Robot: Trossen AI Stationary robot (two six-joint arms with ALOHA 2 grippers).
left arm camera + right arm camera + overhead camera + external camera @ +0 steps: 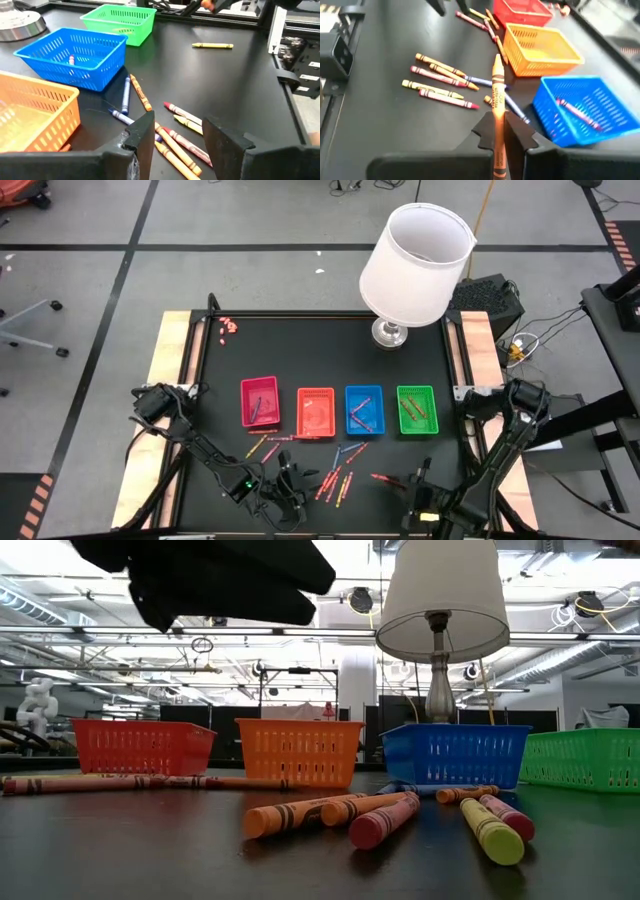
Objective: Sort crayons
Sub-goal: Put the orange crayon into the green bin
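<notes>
We see the right gripper (499,131) clamped on 1 orange crayon (497,95), upright between its jaws, the blue tray (590,107) just beyond. The left gripper (177,132) hangs wide, the loose crayons (177,140) lying under and ahead of its jaws.

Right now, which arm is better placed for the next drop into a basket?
Right, probably. The right pincer already grips an orange crayon, with the orange basket ahead. The left pincer hangs open and empty over loose crayons.
</notes>
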